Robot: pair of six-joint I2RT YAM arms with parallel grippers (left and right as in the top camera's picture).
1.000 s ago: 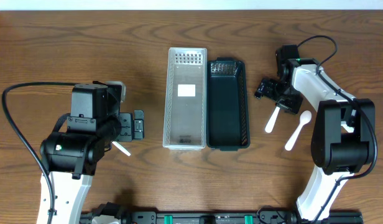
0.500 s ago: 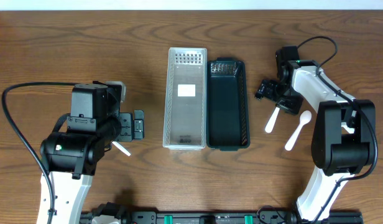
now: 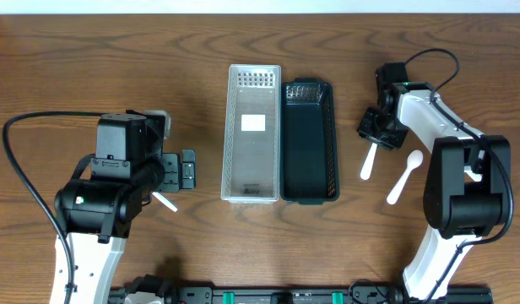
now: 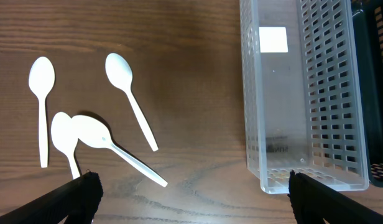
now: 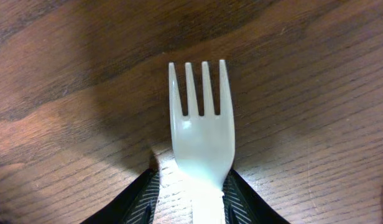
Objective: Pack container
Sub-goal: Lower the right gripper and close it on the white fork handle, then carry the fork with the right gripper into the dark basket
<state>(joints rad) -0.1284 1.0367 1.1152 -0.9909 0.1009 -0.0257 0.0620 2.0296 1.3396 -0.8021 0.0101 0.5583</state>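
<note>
A white plastic fork [image 5: 201, 130] lies on the wood table, tines pointing away from me. My right gripper [image 5: 191, 202] has its two fingers [image 5: 142, 199] closed in on the fork's neck; from above, only the fork's handle [image 3: 367, 166] shows below the right gripper [image 3: 376, 133]. A clear perforated container [image 3: 252, 133] and a dark basket [image 3: 310, 141] stand side by side mid-table, both without cutlery. My left gripper [image 4: 191, 199] hangs open over bare wood, between several white spoons [image 4: 120, 68] and the clear container [image 4: 303, 93].
One more white spoon [image 3: 405, 177] lies just right of the fork's handle. Under the left arm, a spoon handle [image 3: 165, 203] sticks out. The right arm's black cable [image 3: 433, 55] loops at the back right.
My right gripper's fingers have drawn together round the fork's neck; they stood wide apart a second ago. The left arm, containers and spoons have not moved.
</note>
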